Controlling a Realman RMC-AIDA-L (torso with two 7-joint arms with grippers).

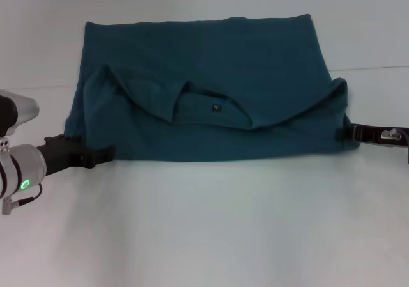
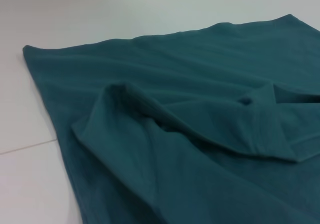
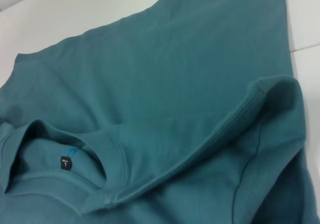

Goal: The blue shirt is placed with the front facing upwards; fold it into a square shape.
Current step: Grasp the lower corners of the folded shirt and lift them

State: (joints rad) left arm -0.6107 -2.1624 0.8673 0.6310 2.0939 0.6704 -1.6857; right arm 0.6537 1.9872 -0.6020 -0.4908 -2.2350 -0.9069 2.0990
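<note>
Grippers, two, flank one blue shirt [image 1: 204, 69]; jaws' state perhaps hidden, unclear.

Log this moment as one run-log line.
blue shirt: folded over, neckline up, flat on table | left end effector: at shirt's near-left edge | right end effector: at near-right edge

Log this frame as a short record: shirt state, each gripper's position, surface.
shirt: blue shirt partly folded, neckline and small tag showing, hem at far side
left gripper: at the shirt's near left edge
right gripper: at the shirt's near right edge
surface: white table
fold: not yet square
</note>
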